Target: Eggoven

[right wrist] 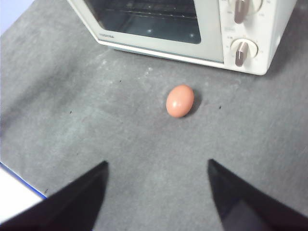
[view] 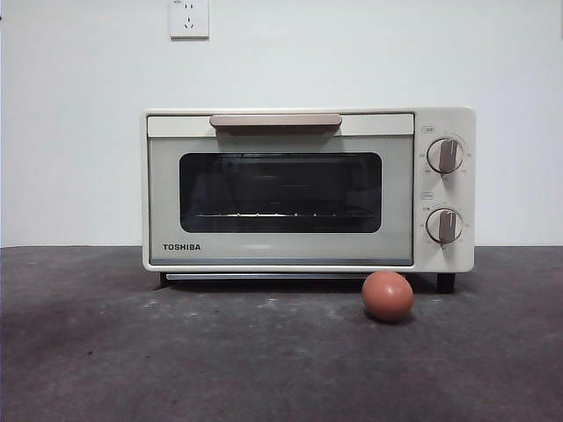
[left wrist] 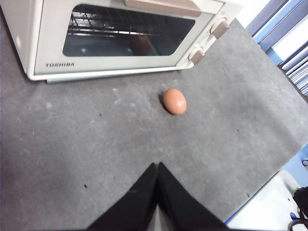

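While the oven (view: 308, 189) is shut, with its dark glass door closed flat and the beige handle (view: 275, 121) lying along the top edge of that door, the egg (view: 387, 295) is left lying on the grey tabletop (view: 106, 352) just in front of the oven's lower corner, below the two knobs (view: 444, 156). It rests on its side, apart from the oven, and is touched by nothing. From this layout it can be judged that the door must be pulled down by the handle before the egg can be put inside, so the egg is kept outside for now.

The left end effector (left wrist: 157, 166) is held above the tabletop with its jaws pressed together and nothing between them; the egg (left wrist: 174, 101) is seen ahead of it, well apart. The right end effector (right wrist: 157, 166) is held with its jaws spread wide and empty, and the egg (right wrist: 180, 100) is seen ahead of the gap, not yet reached. Neither arm is seen in the front view.

Bare tabletop is seen on every side of the egg except toward the oven, so an approach from above or from the front is judged unobstructed. Room for the door to swing down is judged tight on the knob side, since the egg lies near the door's lower edge. Toward each arm the tabletop edge is seen in the wrist views, with pale blue-edged surfaces beyond it.
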